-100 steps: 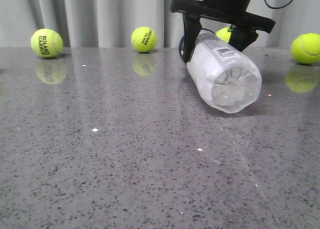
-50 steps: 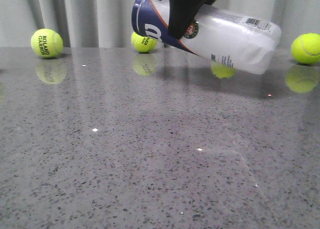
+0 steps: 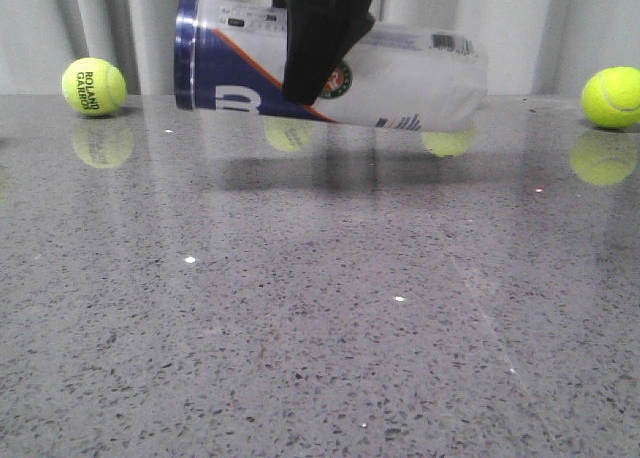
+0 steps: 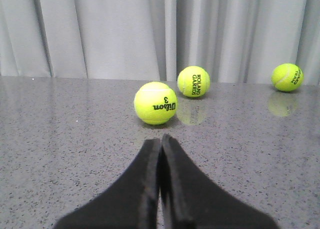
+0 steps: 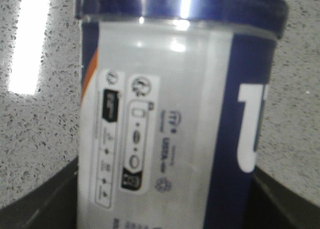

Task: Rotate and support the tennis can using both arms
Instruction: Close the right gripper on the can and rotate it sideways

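Note:
The tennis can [image 3: 410, 78] hangs level and crosswise above the grey table [image 3: 300, 308], navy cap end to the left, clear base to the right. My right gripper [image 3: 318, 56] comes down from above and is shut on the can's middle, just left of the round logo. In the right wrist view the can [image 5: 165, 104] fills the gap between the black fingers [image 5: 47, 201], navy rim away from the wrist. My left gripper [image 4: 160, 144] is shut and empty, low over the table; it does not show in the front view.
Tennis balls lie along the back by the grey curtain: one at far left [image 3: 94, 86], one at far right [image 3: 612, 97], two hidden behind the can [image 3: 448, 141]. The left wrist view shows a Wilson ball [image 4: 155, 103] ahead and two more [image 4: 193, 81] [image 4: 287, 77].
The can was lifted off the table and swung from base-toward-camera to level and crosswise, its cap end moving left. The right gripper stayed shut on it.

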Robot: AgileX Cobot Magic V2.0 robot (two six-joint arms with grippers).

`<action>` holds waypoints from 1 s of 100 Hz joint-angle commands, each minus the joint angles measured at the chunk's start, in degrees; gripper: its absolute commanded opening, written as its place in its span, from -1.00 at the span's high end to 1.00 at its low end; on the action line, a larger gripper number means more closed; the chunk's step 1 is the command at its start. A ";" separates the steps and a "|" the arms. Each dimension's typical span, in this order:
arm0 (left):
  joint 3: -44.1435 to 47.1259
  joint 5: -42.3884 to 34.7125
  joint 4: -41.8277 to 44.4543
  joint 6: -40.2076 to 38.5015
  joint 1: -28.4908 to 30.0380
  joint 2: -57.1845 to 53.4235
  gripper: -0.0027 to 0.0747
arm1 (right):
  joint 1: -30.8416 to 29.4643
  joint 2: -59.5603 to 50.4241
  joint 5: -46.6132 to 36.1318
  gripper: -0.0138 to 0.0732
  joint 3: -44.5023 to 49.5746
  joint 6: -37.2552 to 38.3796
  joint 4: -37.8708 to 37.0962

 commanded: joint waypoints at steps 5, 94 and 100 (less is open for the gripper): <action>2.56 -4.30 -0.13 -0.57 -0.01 -1.88 0.98 | -0.03 -1.25 4.90 -0.10 -1.98 -0.96 0.33; 2.56 -4.30 -0.13 -0.57 -0.01 -1.88 0.98 | 0.03 2.64 3.13 -0.78 -1.98 2.43 0.75; 2.56 -4.30 -0.13 -0.57 -0.01 -1.88 0.98 | 0.03 2.64 3.27 -0.78 -2.05 2.43 0.75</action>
